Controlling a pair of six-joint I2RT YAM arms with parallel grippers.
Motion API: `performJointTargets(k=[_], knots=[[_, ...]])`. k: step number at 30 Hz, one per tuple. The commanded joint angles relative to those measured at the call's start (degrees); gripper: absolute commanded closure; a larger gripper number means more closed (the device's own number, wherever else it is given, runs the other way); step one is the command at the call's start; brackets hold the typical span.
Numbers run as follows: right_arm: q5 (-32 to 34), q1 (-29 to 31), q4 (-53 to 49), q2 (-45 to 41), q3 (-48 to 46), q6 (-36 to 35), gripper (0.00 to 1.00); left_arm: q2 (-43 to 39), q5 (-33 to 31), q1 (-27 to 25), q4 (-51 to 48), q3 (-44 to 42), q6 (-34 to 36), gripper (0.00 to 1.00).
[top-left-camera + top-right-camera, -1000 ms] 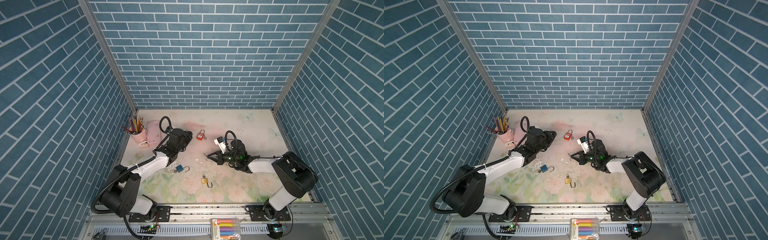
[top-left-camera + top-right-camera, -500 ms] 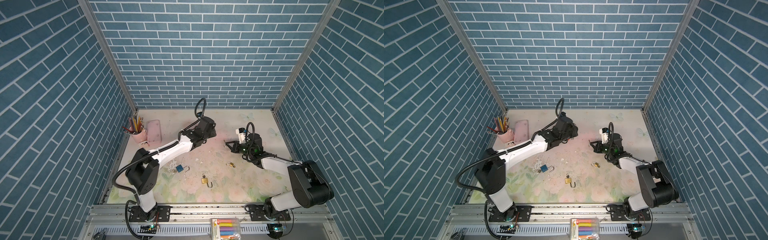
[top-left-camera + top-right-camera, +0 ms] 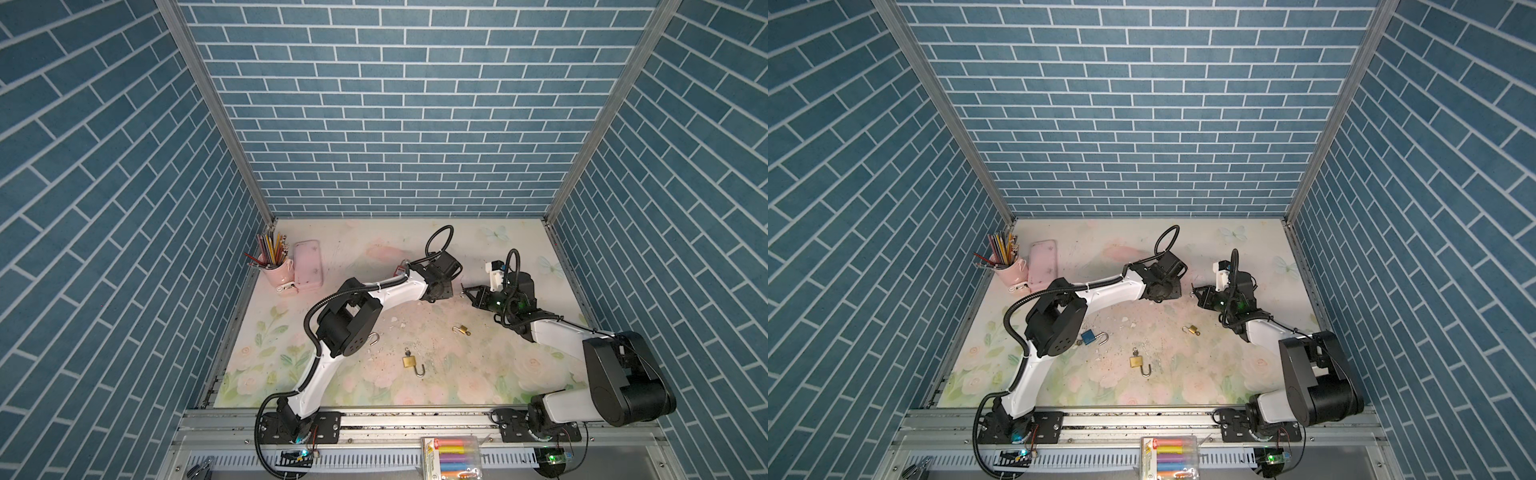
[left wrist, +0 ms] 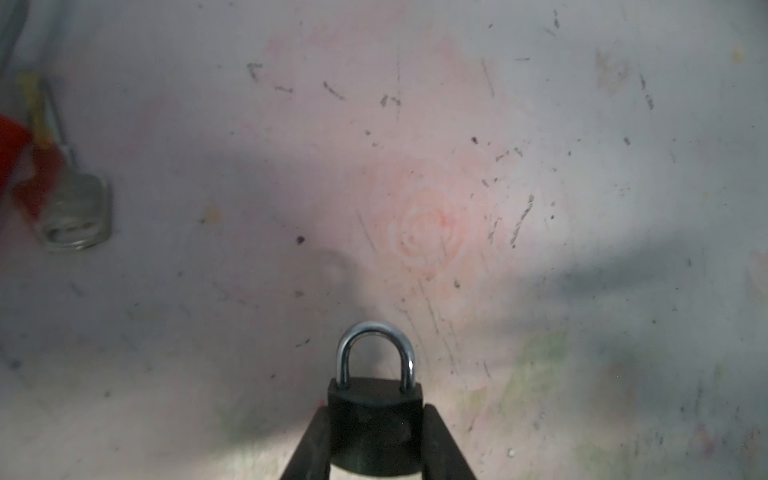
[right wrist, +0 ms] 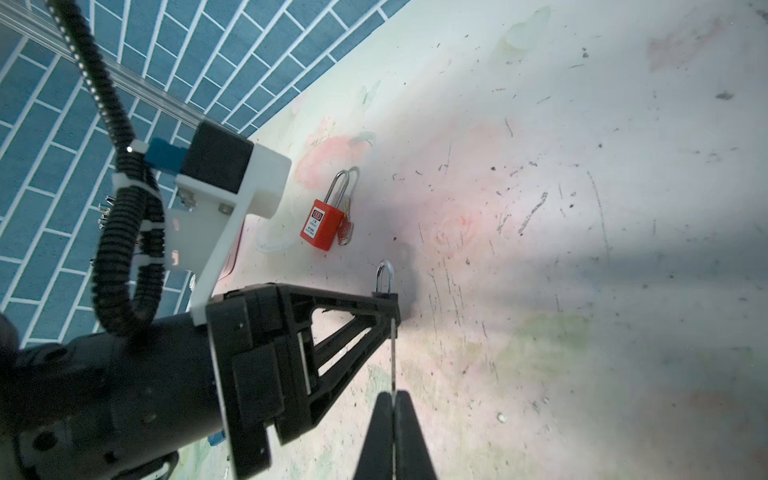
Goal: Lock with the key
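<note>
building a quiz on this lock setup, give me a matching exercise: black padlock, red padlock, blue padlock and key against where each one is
1 black padlock
2 red padlock
3 blue padlock
4 key

a on the table, shackle open
b in the right gripper
c in the left gripper
d on the table, shackle closed

Pairs: 1-c, 2-d, 3-a, 4-b
</note>
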Motion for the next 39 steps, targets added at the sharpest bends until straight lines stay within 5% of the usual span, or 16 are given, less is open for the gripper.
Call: performJointTargets(k=[1, 16, 23, 27, 34, 39], knots=[[0.5, -0.2, -0.1, -0.1, -0.2, 1.5, 1.0, 2.1, 0.2, 0.0, -2.1, 4.9, -0.3, 1.0], [2.6, -0.9, -0.5, -1.3, -0.9, 1.5, 1.0, 9.3, -1.7, 0.1, -8.7, 14.4, 0.6, 0.99], [3.0, -1.4, -0.7, -0.6, -0.7, 1.5, 1.0, 9.3, -0.3, 0.1, -8.1, 14.3, 0.8, 0.57], [3.1, -1.6, -1.0, -0.4, -0.5, 1.5, 1.0, 8.6, 0.2, 0.2, -7.6, 14.4, 1.1, 0.43], [3.7, -2.5, -1.4, 0.2, -0.2, 1.2, 1.0, 4.6, -2.0, 0.4, -7.1, 13.8, 2.4, 0.39], [1.9, -3.1, -1.8, 4.6, 2.6, 0.4, 1.0, -5.4, -8.1, 0.6, -2.5, 7.7, 6.7, 0.36]])
